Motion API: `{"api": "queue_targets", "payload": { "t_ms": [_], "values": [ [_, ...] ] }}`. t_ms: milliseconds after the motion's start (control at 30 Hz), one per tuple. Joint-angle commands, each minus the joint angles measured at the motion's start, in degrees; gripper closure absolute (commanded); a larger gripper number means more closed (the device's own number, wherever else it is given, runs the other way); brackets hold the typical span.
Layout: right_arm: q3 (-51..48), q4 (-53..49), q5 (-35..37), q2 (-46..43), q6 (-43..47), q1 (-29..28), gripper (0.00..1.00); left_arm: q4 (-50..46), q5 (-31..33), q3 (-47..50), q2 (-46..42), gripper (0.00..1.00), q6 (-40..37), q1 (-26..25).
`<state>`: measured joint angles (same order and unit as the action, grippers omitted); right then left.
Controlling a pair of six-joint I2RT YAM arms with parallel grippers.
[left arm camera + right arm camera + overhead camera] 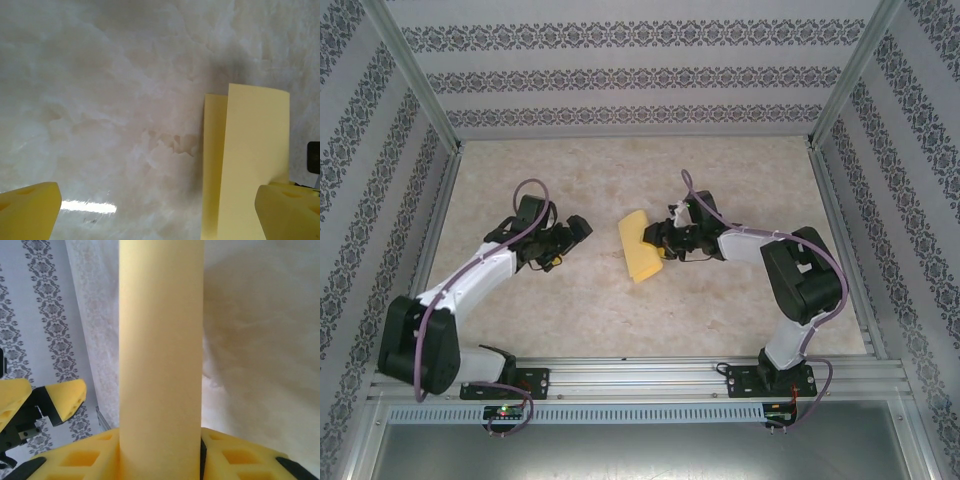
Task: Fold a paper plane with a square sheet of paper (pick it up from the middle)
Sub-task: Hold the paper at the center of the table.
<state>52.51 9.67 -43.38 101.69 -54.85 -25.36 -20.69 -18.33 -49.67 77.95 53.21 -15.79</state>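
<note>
The square sheet of paper (638, 248) is yellow and bent over on itself into a long band near the middle of the table. My right gripper (657, 241) is part open at its right side. In the right wrist view the paper (161, 340) rises as a curved strip from between the yellow fingers (240, 455). My left gripper (582, 229) hovers just left of the sheet, open and holding nothing. In the left wrist view the doubled paper (250, 160) lies by the right finger (290, 210), two layers showing at its far edge, and the gripper (157, 205) spans bare table.
The marbled beige table (550, 300) is fenced by patterned walls and a metal frame (430, 110). A rail (640, 375) runs along the near edge by the arm bases. The left gripper's yellow fingers (65, 397) show at the left of the right wrist view.
</note>
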Motion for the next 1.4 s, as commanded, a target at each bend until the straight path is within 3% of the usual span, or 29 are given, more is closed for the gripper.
{"api": "queue_targets", "payload": {
  "t_ms": [0,267,367,567,733,1100,1367],
  "values": [
    [4.77,-4.31,7.10,0.88,0.29,-4.72,0.59,3.77,-2.79,-3.41,2.48,0.00,-4.34,-1.17],
    [6.66,0.76,21.51,6.31,-8.53,-12.06,0.60,11.95,-6.39,2.34,2.25,0.00,-2.52,-1.18],
    [4.13,0.62,28.97,4.36,-10.25,-13.62,0.60,15.58,-8.05,4.27,2.62,0.00,-1.75,-1.17],
    [0.15,0.87,34.86,1.11,-12.93,-14.54,0.60,17.60,-10.90,4.93,3.85,0.00,-2.53,-1.29],
    [-2.56,4.40,38.21,0.70,-16.92,-16.74,0.59,18.25,-11.64,5.63,3.30,0.00,-3.12,-1.31],
    [-2.34,-1.72,39.40,0.36,-17.80,-19.78,0.52,20.80,-14.96,5.45,5.00,0.01,-3.11,-2.39],
    [1.57,-10.74,38.50,-1.10,-11.73,-19.77,0.43,19.12,-15.91,2.54,8.97,0.17,-3.36,-4.48]
  ]
}}
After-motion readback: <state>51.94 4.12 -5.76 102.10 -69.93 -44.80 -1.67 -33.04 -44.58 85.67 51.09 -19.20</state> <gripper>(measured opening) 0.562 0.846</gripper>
